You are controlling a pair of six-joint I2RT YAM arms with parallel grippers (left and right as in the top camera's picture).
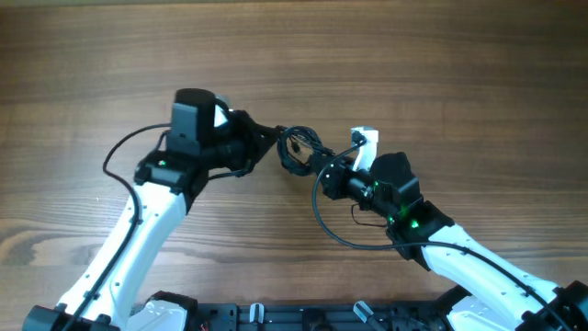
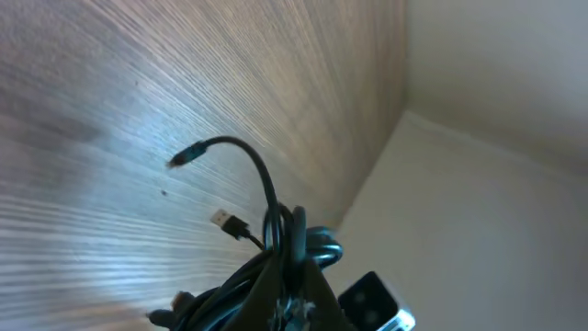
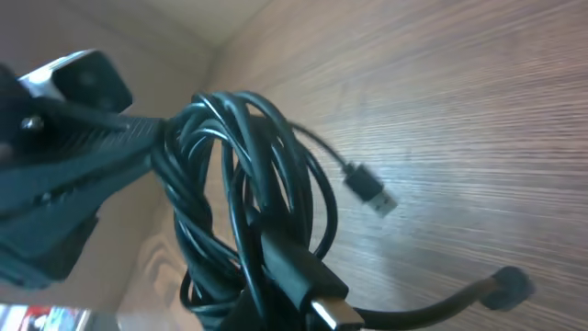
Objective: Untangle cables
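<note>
The cables (image 1: 299, 147) are a small dark tangle held above the wooden table between both arms. From the left, my left gripper (image 1: 273, 140) is shut on the bundle. In its wrist view the dark fingers (image 2: 317, 290) pinch the cords, and two loose plug ends (image 2: 224, 220) (image 2: 184, 156) stick out over the table. My right gripper (image 1: 323, 172) is shut on the tangle from the lower right. The right wrist view shows coiled loops (image 3: 239, 175), a flat plug (image 3: 312, 285) by the jaws, a free USB plug (image 3: 372, 194), and the left gripper (image 3: 87, 170) gripping the loops' left side.
Thick black arm cables loop beside each arm, one under the right wrist (image 1: 329, 225) and one left of the left arm (image 1: 119, 149). The right wrist's white camera housing (image 1: 365, 141) sits just right of the tangle. Bare wooden table (image 1: 441, 64) surrounds the arms.
</note>
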